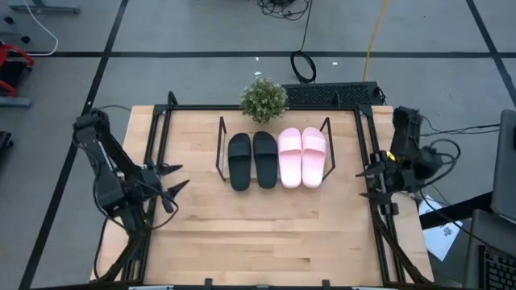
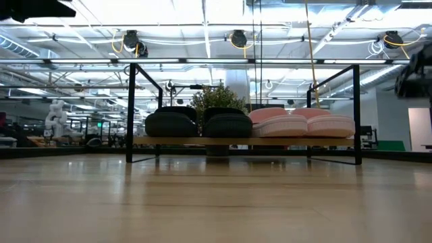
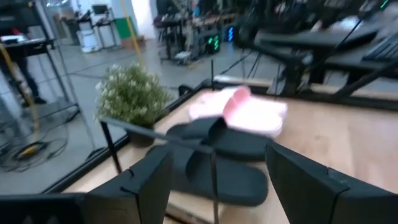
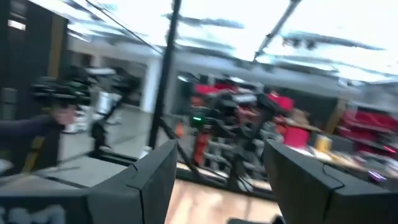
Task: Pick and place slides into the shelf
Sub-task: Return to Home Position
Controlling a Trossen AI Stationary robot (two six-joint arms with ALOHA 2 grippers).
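- A light wood table (image 1: 258,234) fills the high view, with grey floor around it.
- The shelf (image 1: 220,153) stands at the table's far middle, with a plant (image 1: 264,99) just behind it.
- Two black slides (image 1: 240,161) and two pink slides (image 1: 291,157) lie side by side on the shelf, the black pair toward the left arm.
- The left gripper (image 1: 179,179) hovers near the left edge, fingers wide apart, holding nothing.
- The right gripper (image 1: 363,183) hangs at the right edge, fingers spread, empty.

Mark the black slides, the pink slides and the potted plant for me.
black slides (image 1: 264,151), high view, strap of the one next to pink
pink slides (image 1: 290,150), high view, strap of the one next to black
potted plant (image 1: 264,99), high view, middle of its foliage
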